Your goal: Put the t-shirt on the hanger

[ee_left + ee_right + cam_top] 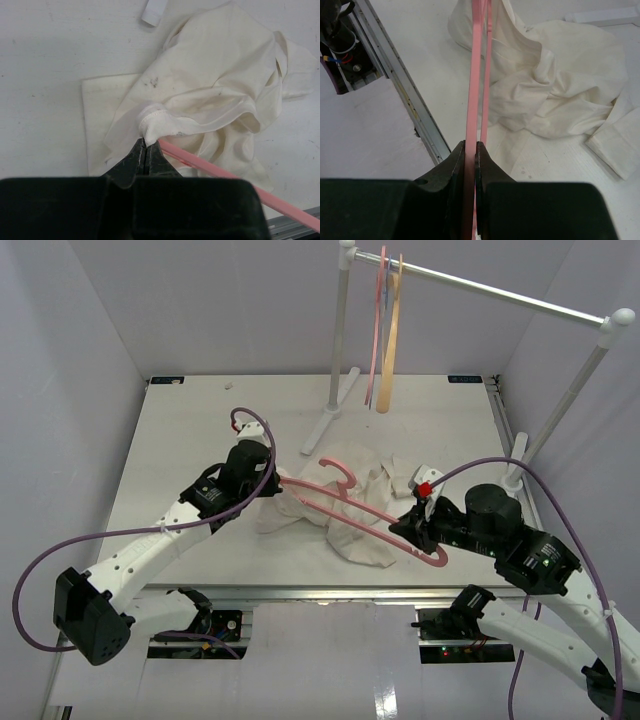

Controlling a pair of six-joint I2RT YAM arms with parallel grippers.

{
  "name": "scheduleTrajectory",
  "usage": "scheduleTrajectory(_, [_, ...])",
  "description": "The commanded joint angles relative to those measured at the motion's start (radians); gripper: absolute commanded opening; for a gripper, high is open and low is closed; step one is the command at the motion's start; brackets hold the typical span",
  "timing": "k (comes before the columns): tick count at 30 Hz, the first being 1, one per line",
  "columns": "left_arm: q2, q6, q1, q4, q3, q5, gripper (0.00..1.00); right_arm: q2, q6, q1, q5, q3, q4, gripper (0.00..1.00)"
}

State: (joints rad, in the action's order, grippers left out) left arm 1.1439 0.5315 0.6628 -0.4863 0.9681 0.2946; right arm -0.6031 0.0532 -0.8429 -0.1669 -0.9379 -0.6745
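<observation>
On table (190, 430) middle: t-shirt (220, 75) crumpled in heap; hanger (474, 75) held in the air above it; left gripper (146, 150) clenched on bunched fold of t-shirt; right gripper (470, 147) clamped on hanger bar, near table's front edge

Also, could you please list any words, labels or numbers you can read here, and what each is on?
No readable text. The t-shirt is plain, the pink hanger bears no marking, and any print on the right arm's black casing is too small to read.
</observation>
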Motion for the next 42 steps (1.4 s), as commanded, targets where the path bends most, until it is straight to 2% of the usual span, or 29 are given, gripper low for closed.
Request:
scheduleTrajectory(1, [-0.029, -0.042, -0.003, -0.002, 0.067, 0.004, 0.0, 0.049, 0.0, -0.004, -0.102, 0.043, 0.098, 0.08])
scheduleTrajectory(6, [-0.035, -0.107, -0.002, 0.0, 0.106, -0.072, 0.0, 0.001, -0.014, -0.004, -0.114, 0.059, 0.167, 0.08])
scheduleTrajectory(8, [-0.05, -0.122, -0.002, 0.007, 0.117, -0.145, 0.0, -0.031, -0.013, -0.005, -0.097, 0.057, 0.237, 0.08])
scheduleTrajectory(14, [-0.096, -0.127, -0.002, 0.006, 0.165, -0.222, 0.0, -0.124, -0.01, -0.005, 0.046, 0.027, 0.364, 0.08])
scheduleTrajectory(22, [-0.09, -0.091, 0.0, -0.018, 0.256, -0.325, 0.0, -0.213, -0.031, -0.004, 0.081, 0.044, 0.578, 0.08])
scheduleTrajectory(28, [-0.111, -0.041, 0.005, 0.03, 0.243, -0.432, 0.0, -0.235, -0.093, -0.004, 0.137, 0.102, 0.768, 0.08])
scheduleTrajectory(36, [-0.118, -0.007, 0.025, 0.122, 0.175, -0.527, 0.0, -0.263, -0.16, -0.007, 0.138, 0.218, 1.009, 0.08])
scheduleTrajectory(41, [-0.128, -0.022, 0.032, 0.169, 0.14, -0.57, 0.0, -0.239, -0.184, -0.008, 0.138, 0.34, 1.198, 0.08])
scheduleTrajectory(42, [-0.132, -0.035, 0.032, 0.171, 0.135, -0.594, 0.06, -0.228, -0.19, -0.008, 0.147, 0.362, 1.23, 0.08])
